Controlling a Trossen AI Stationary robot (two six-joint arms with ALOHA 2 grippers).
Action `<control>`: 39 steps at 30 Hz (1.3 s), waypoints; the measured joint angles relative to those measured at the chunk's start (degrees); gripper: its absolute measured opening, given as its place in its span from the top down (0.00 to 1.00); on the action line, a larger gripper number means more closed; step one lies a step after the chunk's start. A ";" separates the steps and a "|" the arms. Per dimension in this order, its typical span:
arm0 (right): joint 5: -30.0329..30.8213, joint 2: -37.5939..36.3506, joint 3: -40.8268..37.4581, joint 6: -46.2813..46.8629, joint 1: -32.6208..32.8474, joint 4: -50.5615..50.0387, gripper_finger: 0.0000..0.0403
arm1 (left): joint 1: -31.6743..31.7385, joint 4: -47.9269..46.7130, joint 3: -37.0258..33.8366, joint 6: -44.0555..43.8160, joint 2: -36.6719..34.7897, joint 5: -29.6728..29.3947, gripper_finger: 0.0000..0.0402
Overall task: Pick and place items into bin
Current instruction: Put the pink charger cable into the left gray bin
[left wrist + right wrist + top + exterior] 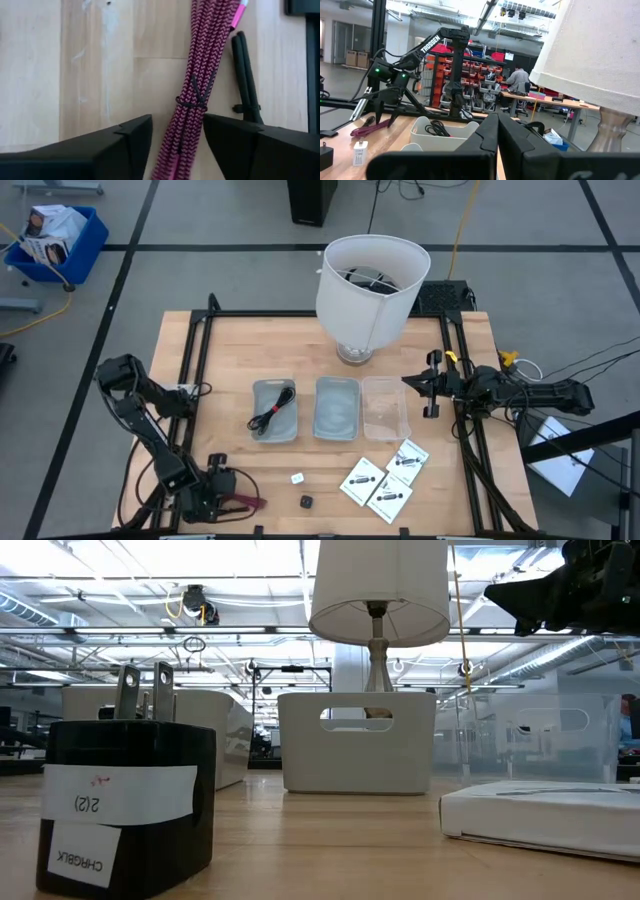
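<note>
A magenta braided cable bundle (192, 85), tied with a thin black tie, lies flat on the wood near the table's near-left corner (246, 505), with a thin black cable (246, 75) beside it. My left gripper (177, 132) is low over it, open, with one finger on each side of the bundle and no plain contact. My right gripper (496, 131) is shut and empty, in the air beside the clear bin (385, 408). A black cable (272, 411) lies in the left grey bin (258, 392). A tiny white piece (297, 477), a black cube (306, 501) and white packets (385, 480) lie on the table.
A middle grey bin (337, 408) stands between the other two. A white-shaded lamp (370, 280) stands at the far edge behind the bins. Black frame rails (195, 360) run along the table's sides. Bare wood lies between the bins and the near edge.
</note>
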 joint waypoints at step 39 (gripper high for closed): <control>0.06 0.00 -0.01 0.10 -0.01 0.46 1.00 | 19.20 -41.12 32.35 18.79 -4.49 -13.66 0.96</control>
